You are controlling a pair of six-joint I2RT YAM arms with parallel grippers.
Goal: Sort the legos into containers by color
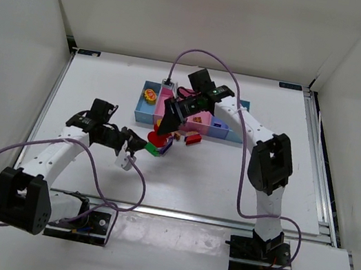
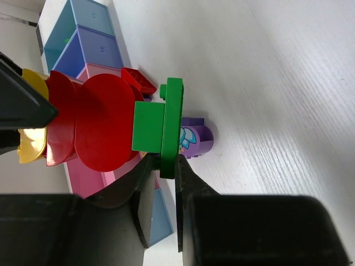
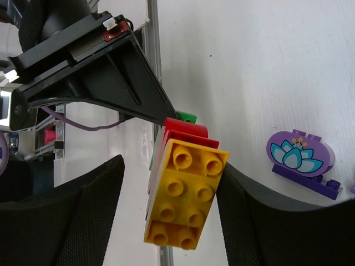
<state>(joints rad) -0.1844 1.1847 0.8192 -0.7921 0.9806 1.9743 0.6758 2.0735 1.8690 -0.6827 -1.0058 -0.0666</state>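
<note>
A stack of legos is held up in the air in front of the containers [image 1: 143, 109]: a green base [image 2: 172, 122], red rounded pieces [image 2: 105, 130] and a yellow brick [image 3: 186, 194] on top. My left gripper [image 2: 163, 166] is shut on the green base's edge, low at the stack's left side [image 1: 142, 146]. My right gripper [image 3: 169, 188] comes down over the stack from the bins' side [image 1: 164, 129]. It is open, its jaws either side of the yellow brick: one finger [image 3: 244, 210] is against the brick, the other [image 3: 89, 210] stands off it. A purple flower piece [image 3: 299, 155] lies below the stack.
The joined bins [image 2: 91, 16] sit just behind the stack, light blue, pink and blue. One holds a yellow piece [image 1: 150, 95]. A red piece [image 1: 192, 139] and an orange one [image 1: 178, 135] lie loose before the bins. Purple cables trail from both arms.
</note>
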